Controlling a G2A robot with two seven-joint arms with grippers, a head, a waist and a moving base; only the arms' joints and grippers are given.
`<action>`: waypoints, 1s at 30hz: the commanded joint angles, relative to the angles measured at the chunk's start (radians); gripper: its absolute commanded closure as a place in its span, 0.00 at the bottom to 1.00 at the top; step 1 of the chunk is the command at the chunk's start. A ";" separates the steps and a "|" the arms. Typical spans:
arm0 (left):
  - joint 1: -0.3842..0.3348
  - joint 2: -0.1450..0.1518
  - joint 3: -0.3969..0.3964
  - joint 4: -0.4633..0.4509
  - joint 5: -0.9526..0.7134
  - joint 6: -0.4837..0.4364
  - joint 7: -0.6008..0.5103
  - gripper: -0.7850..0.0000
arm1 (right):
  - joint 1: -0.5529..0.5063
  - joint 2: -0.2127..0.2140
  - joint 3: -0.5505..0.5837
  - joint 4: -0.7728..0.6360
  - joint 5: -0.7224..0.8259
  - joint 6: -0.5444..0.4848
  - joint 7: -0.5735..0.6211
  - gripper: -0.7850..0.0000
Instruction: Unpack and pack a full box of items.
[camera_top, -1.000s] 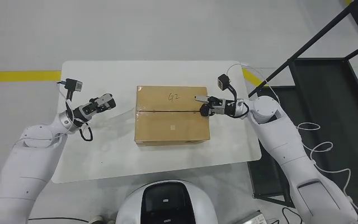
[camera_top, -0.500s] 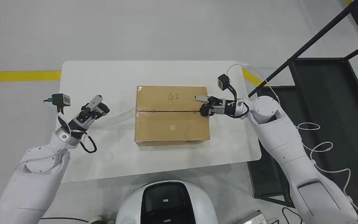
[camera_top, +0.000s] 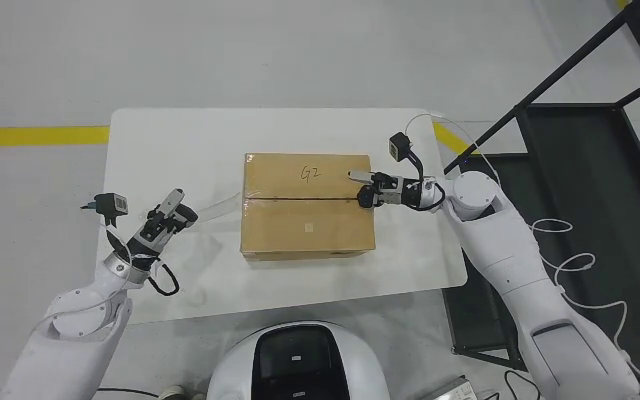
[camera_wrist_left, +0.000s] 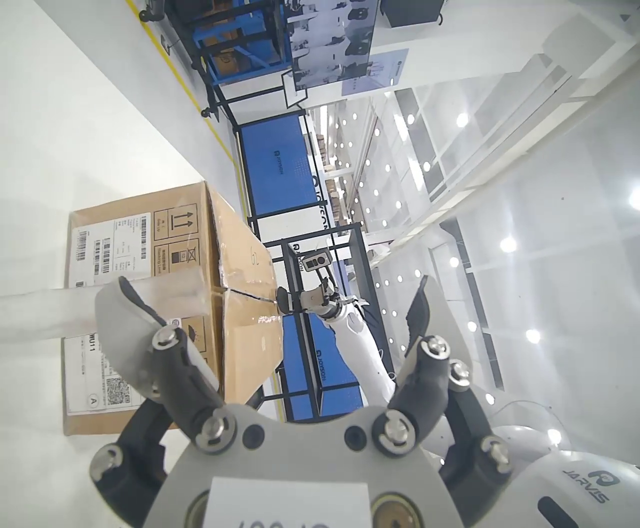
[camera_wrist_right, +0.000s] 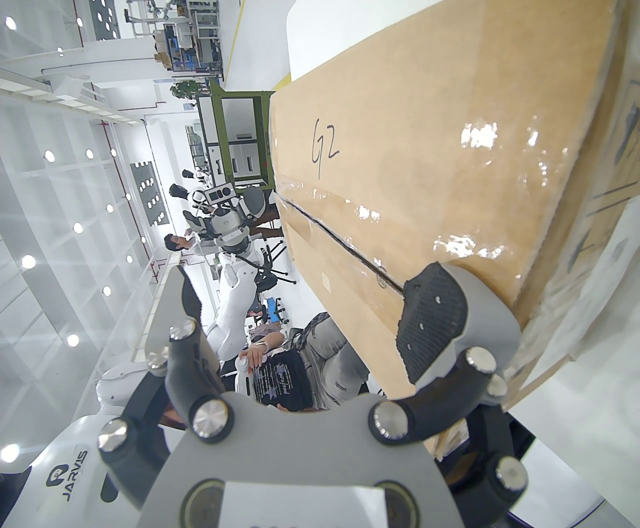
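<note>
A closed brown cardboard box (camera_top: 308, 205) marked with handwriting stands in the middle of the white table (camera_top: 150, 140). My left gripper (camera_top: 172, 210) hovers left of the box, and its jaws stand wide open (camera_wrist_left: 275, 305). A translucent tape strip (camera_top: 215, 208) sticks out from the box's left end, and in the left wrist view the tape strip (camera_wrist_left: 55, 307) passes behind one finger (camera_wrist_left: 125, 320). My right gripper (camera_top: 362, 188) is open at the box's right end, where one pad (camera_wrist_right: 432, 320) lies against the top edge by the seam (camera_wrist_right: 340, 242).
A black metal rack (camera_top: 570, 130) stands right of the table, close to my right arm. A yellow floor line (camera_top: 50, 135) runs behind the table's left side. Bare table surface lies in front of and behind the box.
My left arm has drawn back from the box toward the table's near left, and the tape strip still sticks out from the box. The right arm and box have not moved.
</note>
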 joint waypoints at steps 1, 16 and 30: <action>0.000 0.000 0.000 0.000 0.000 0.000 0.000 0.00 | 0.000 0.000 0.000 0.000 0.000 0.000 0.000 0.00; 0.082 -0.024 0.009 -0.048 -0.096 0.016 0.205 0.00 | 0.000 0.000 0.000 0.000 0.000 0.000 0.000 0.00; 0.155 -0.088 0.126 -0.084 -0.181 0.053 0.558 0.00 | 0.000 0.000 0.000 0.000 0.000 0.000 0.000 0.00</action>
